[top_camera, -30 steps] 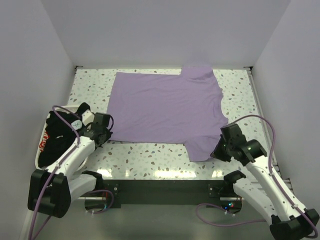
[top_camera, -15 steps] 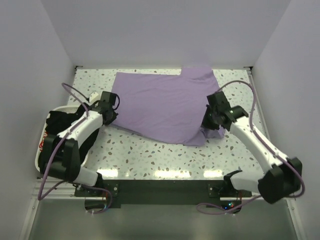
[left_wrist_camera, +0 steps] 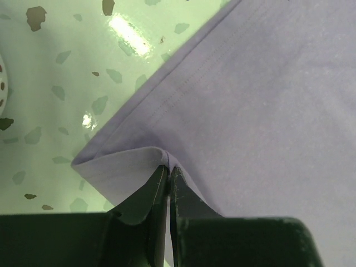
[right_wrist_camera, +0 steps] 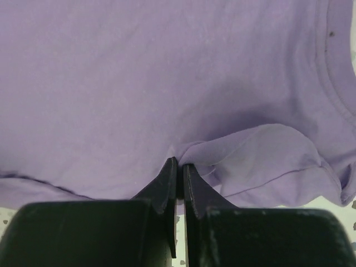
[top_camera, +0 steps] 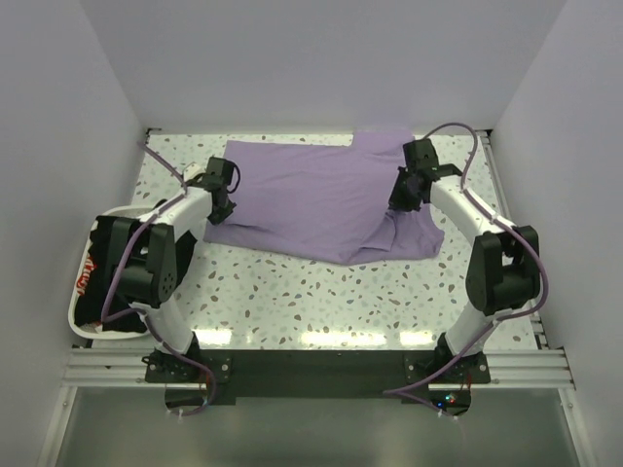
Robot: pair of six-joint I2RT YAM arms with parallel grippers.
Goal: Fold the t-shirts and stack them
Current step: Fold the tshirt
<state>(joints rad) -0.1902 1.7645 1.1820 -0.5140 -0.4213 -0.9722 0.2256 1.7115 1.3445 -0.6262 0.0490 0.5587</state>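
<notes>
**Near side now being folded in over the shirt**

A second ago the near edge of the lavender t-shirt (top_camera: pixel 321 190) was lying around the middle of the table. Now both arms have reached out and carried its two corners well up the cloth, so a strip along the near side is doubled over. The shirt lies across the far middle of the table (top_camera: pixel 292 297), its far edge close to the back wall.

The left gripper (left_wrist_camera: pixel 168 167) is clamped tight on the left hem corner, and you can see the stitched edge folded right at its tips. The right gripper (right_wrist_camera: pixel 179 161) is pinched on the right corner too, but the cloth there is bunched into a lump instead of lying flat.

My read is that this is the first fold, near side and sleeve inward, about halfway through. The fold line sags toward the near side in the middle. The next move probably needs both corners pulled straight along the middle of the shirt, with the cloth kept taut, before they're laid down and released. That right-side lump may want smoothing.

The black shirts (top_camera: pixel 117 253) are heaped in the white tray (top_camera: pixel 70 309) off to the left, not yet folded.
</notes>
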